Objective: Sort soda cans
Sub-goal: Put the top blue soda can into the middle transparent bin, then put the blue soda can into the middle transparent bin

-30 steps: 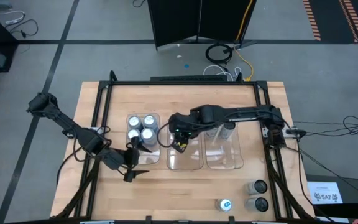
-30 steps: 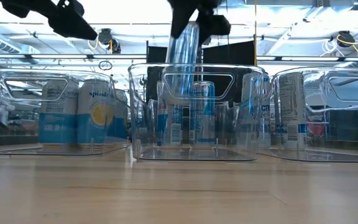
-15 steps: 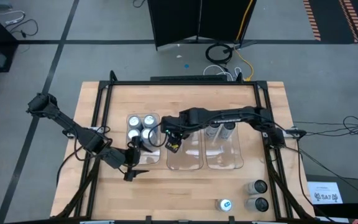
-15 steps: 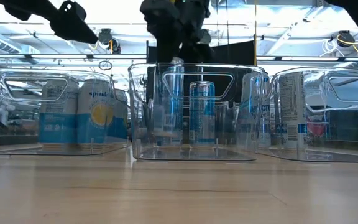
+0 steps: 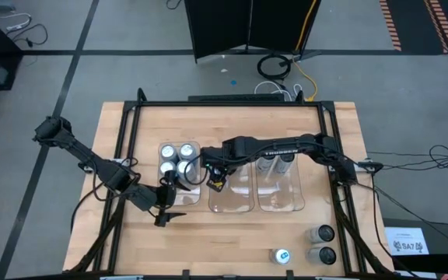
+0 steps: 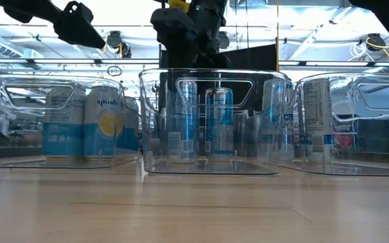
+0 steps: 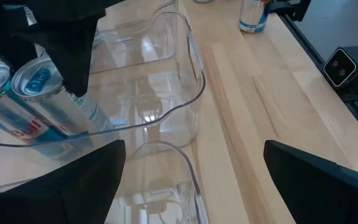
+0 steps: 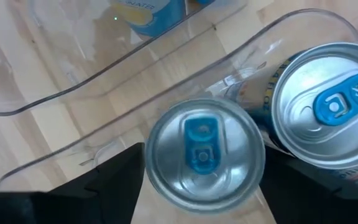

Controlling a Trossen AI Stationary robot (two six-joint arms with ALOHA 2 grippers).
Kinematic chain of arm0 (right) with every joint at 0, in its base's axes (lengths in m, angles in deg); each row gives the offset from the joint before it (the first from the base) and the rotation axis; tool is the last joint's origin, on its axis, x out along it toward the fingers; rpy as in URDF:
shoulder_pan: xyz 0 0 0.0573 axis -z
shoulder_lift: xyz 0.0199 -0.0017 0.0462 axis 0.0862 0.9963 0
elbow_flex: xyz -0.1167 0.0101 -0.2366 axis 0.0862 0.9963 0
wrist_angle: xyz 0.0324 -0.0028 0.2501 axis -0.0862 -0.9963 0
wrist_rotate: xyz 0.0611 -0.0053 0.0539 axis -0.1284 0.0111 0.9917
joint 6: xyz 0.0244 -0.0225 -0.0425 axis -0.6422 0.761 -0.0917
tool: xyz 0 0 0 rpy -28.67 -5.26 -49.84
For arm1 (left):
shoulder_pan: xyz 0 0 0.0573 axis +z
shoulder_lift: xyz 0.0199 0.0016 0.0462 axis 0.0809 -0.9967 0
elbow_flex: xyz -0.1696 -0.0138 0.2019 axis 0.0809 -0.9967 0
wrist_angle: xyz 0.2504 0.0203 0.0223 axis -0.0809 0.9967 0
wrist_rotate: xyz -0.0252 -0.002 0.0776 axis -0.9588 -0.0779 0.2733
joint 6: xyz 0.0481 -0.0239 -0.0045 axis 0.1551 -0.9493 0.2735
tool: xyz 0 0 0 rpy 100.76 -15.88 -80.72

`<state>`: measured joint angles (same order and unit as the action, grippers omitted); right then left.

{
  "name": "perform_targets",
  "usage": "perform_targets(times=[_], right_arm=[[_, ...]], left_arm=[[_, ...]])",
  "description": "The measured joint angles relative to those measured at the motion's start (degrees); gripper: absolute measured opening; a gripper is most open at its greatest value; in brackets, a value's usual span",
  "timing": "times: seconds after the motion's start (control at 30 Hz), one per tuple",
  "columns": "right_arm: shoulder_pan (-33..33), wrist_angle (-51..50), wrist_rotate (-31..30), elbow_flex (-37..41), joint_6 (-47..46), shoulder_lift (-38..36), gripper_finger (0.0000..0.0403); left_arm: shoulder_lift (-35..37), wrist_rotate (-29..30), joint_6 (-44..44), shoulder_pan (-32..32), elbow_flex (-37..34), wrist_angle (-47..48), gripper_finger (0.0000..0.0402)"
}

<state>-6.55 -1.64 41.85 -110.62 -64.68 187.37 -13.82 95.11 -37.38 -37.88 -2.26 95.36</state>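
Observation:
Three clear bins stand in a row mid-table. My right gripper (image 5: 216, 176) hangs over the far left corner of the middle bin (image 5: 232, 204), pointing steeply down and open. Its fingers stand on either side of the top of a blue-tabbed soda can (image 8: 197, 158). That can (image 6: 186, 121) stands upright on the bin floor beside a second blue-tabbed can (image 8: 328, 112). The left bin (image 5: 179, 194) holds several silver-topped cans (image 5: 176, 159). My left gripper (image 5: 166, 208) waits open by that bin's near edge.
The right bin (image 5: 280, 201) has pale cans at its far end (image 5: 278, 163). Three loose cans stand near the table's near right corner: one blue-tabbed (image 5: 282, 255) and two dark (image 5: 324, 232). Bare wood lies along the near edge (image 5: 232, 241).
My right gripper has come down over the middle bin and a little toward the table's left, carrying the blue-tabbed can. The can hung partly above the bin's rim a second ago. It now stands on the bin floor next to the other blue-tabbed can.

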Motion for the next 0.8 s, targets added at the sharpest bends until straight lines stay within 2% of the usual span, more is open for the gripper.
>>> perform_targets(times=[0.4,0.7,0.8], right_arm=[[0.0,-0.4,0.0,-0.1,0.0,-0.8,0.0288],[-0.4,-8.3,-0.1,-5.5,-0.9,-4.6,0.0288],[-1.4,-9.7,-0.8,-5.6,-0.9,-6.3,0.0288]], left_arm=[[0.0,-0.4,-0.1,0.0,0.0,0.0,0.0389],[0.0,-0.4,0.1,0.0,0.0,-0.1,0.0389],[0.5,-0.3,1.4,0.6,-2.3,-1.7,0.0389]])
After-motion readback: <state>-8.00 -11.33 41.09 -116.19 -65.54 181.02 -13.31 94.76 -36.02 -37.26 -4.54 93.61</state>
